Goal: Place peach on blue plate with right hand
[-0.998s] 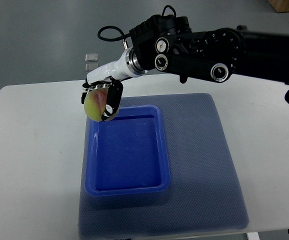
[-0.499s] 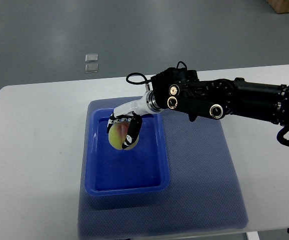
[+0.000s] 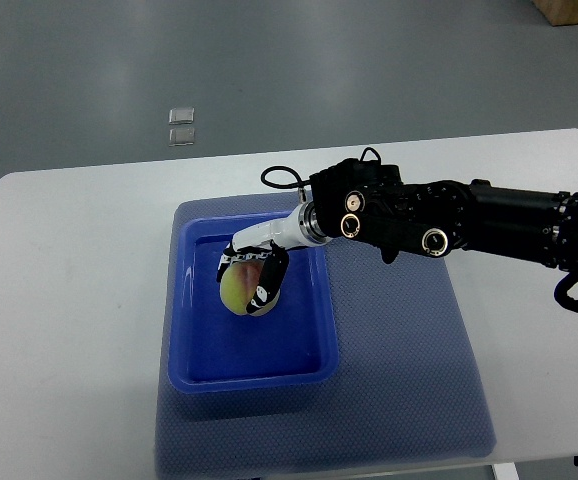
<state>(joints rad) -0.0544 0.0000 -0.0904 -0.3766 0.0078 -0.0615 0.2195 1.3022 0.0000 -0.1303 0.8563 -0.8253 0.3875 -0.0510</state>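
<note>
Fingers [image 3: 267,280] of right hand [image 3: 254,270] wrap the peach [image 3: 236,288] inside blue plate [image 3: 194,330], clear of its rims.

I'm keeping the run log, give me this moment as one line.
right hand shut on peach | peach low inside blue plate | not released | left arm out of view

No readable text, no labels, no brand marks, no numbers — nothing legible on any surface

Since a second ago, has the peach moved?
Yes. Held by the right hand, the peach went from above the blue plate's far-left corner to over its interior, nearer the camera.
</note>
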